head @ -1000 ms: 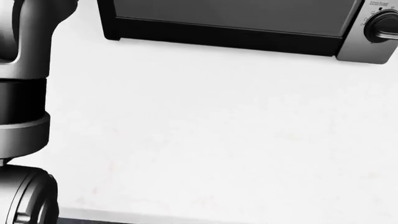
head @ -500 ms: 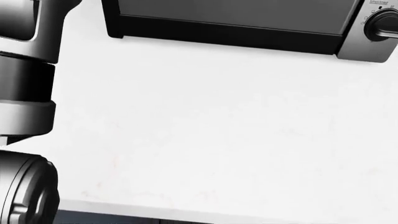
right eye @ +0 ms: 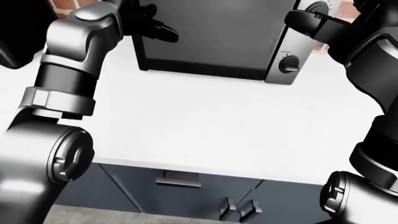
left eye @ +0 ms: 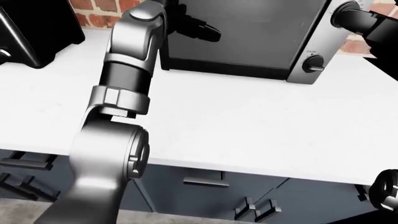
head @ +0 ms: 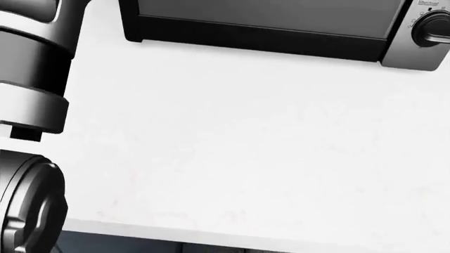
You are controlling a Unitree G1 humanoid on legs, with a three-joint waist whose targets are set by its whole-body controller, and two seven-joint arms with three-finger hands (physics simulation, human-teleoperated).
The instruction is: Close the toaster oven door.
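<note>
The toaster oven (left eye: 248, 37) stands on the white counter (left eye: 248, 121) at the top of the left-eye view, its dark glass door (right eye: 211, 32) upright against the oven's face. My left hand (left eye: 198, 28) is open, its black fingers (right eye: 158, 29) lying against the door's left part. Up at the oven's top right corner, my right hand (right eye: 304, 22) is open by the silver control panel, above the lower knob (right eye: 289, 64). The head view shows only the door's bottom strip (head: 260, 34) and one knob (head: 432, 29).
A black appliance (left eye: 31, 32) sits on the counter at top left, before a red brick wall (left eye: 93, 7). Dark cabinet drawers with handles (left eye: 202, 179) run under the counter edge. My left forearm (left eye: 127, 79) crosses the counter's left side.
In the head view my left arm's segments have slid upward along the left edge. The oven's picture has shifted slightly right, so the camera moved a little.
</note>
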